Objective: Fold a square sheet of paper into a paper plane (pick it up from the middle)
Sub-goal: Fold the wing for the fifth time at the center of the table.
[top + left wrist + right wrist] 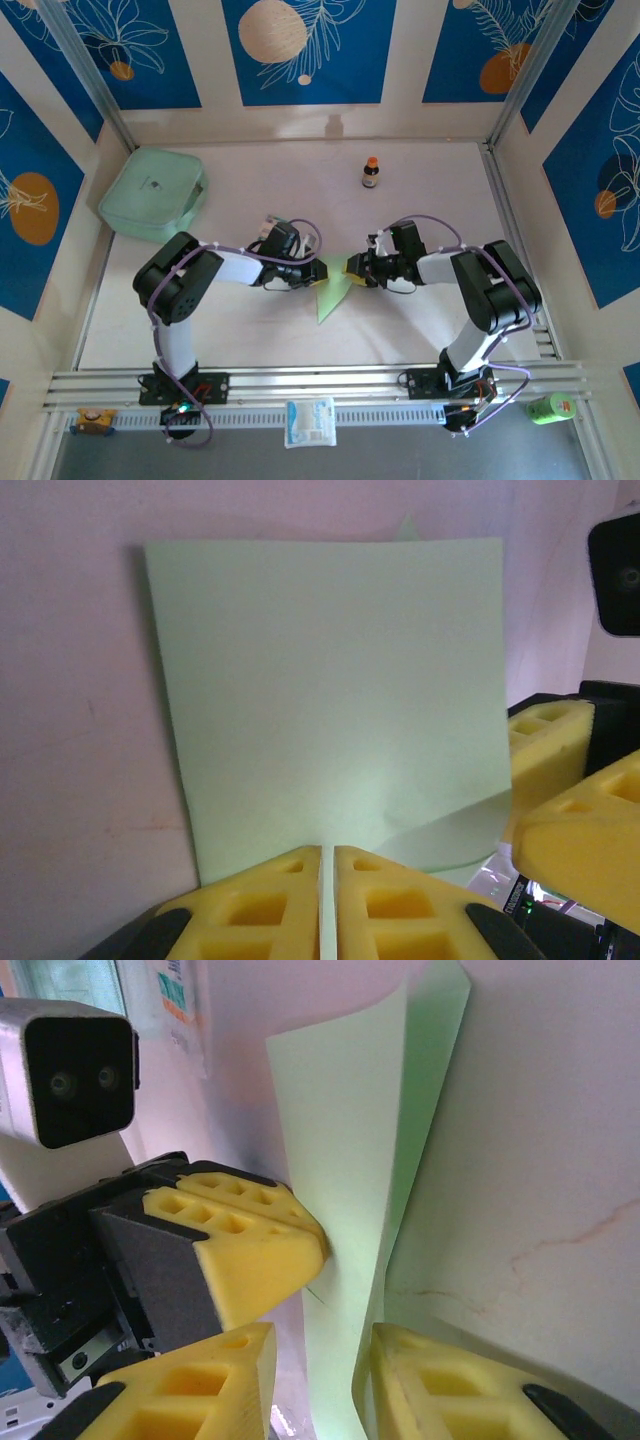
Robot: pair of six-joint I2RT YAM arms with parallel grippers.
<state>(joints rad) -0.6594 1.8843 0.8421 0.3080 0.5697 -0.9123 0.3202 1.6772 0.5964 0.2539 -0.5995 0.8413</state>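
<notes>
Progress looks early to me. The left tool (327, 858) has its yellow pads pressed together on one edge of the square sheet of paper (330, 700), pinching it so the sheet stands up off the bench (250, 330) midway between the two arms. From the right wrist view the sheet is bent over on itself into two loose layers that are not flattened, and I can make out no sharp crease, no folded corners and no nose or wings. The right tool (335, 1365) has its pads spread on either side of those layers, with a gap showing on one side, so it straddles the paper rather than clamping it. I would judge that the pick-up is done and that a first centre fold is being shaped. The creasing and all the later folds of the plane are left to do.

The bench is a pale, faintly marked board. A mint-green box (155, 192) sits at its far left corner, and a small brown bottle (371, 172) stands near the back, right of centre. Along the near rail lie a white packet (309, 421) and, far right, a green can (549, 408). Blue panels (150, 50) with leaf drawings and orange discs line the walls.
</notes>
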